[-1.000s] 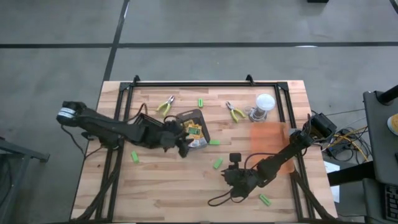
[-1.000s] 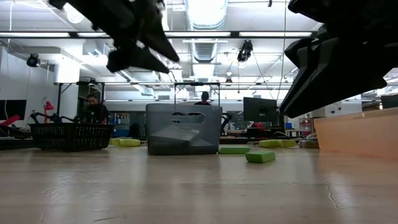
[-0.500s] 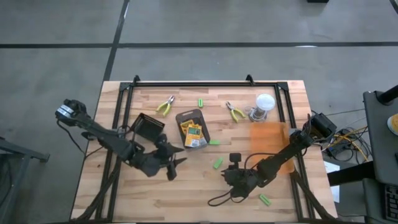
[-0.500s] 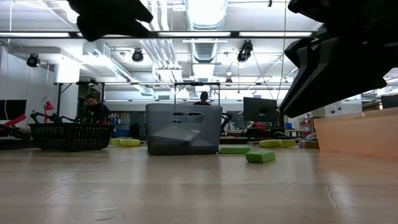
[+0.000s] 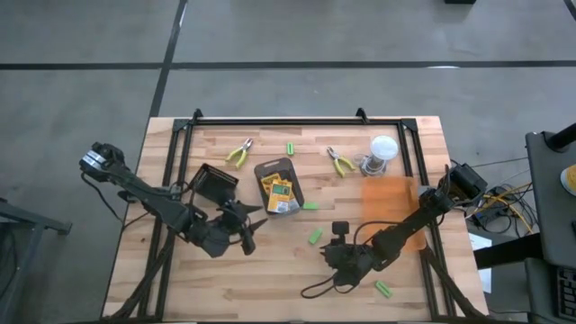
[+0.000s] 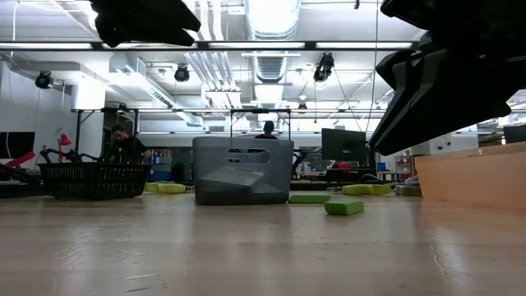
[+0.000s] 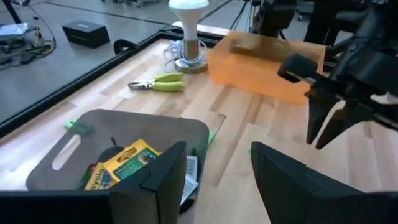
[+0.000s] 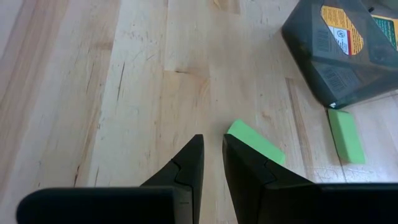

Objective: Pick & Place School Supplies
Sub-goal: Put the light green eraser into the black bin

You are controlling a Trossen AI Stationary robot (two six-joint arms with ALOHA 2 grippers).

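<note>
High view: the left gripper hangs with fingers spread and nothing between them, at about 7 o'clock from the tray. Crayon boxes lie in the tray. One pair of pliers lies at the tray's 10 o'clock, another at its 2 o'clock beside the lamp. The right gripper sits at the tray's 5 o'clock, fingers nearly closed and bare; a stick lies just beyond them.
</note>
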